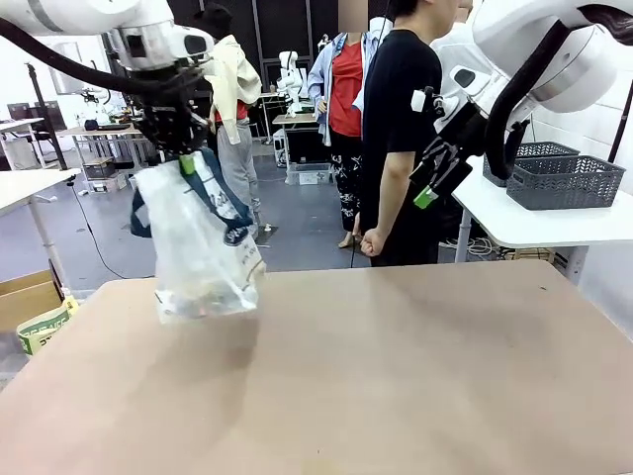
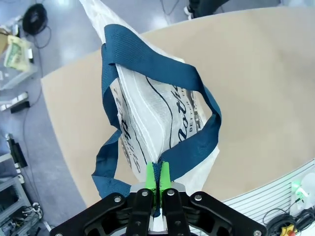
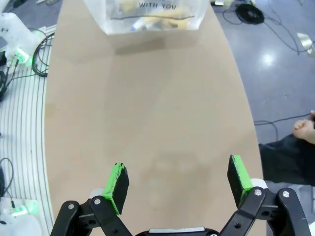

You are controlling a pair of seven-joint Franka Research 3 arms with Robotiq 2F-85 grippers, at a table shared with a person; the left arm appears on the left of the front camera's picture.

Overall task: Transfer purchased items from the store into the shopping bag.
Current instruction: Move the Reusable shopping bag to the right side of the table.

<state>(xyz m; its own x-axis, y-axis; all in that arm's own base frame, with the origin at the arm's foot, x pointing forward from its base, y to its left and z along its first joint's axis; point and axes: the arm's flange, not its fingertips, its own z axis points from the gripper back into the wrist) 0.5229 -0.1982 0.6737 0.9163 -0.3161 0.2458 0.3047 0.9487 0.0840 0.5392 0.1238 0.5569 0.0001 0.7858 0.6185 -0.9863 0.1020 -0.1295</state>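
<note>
Left claw [image 2: 158, 181] pinches the shopping bag [image 2: 162, 118] by its navy strap; right claw [image 3: 177, 181] gapes wide, empty

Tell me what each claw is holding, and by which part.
The left claw is shut on a blue strap handle of the shopping bag, which hangs from it over the table. The right claw is open, holding nothing.

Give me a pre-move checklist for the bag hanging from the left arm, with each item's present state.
1. left gripper shut on a blue strap handle of the shopping bag: ok.
2. Bag lifted clear of the table: ok.
3. Items in the bag's bottom: ok.
4. Second handle held: cannot tell.
5. right gripper open, empty: ok.
6. Person's hand away from the bag: ok.
</note>
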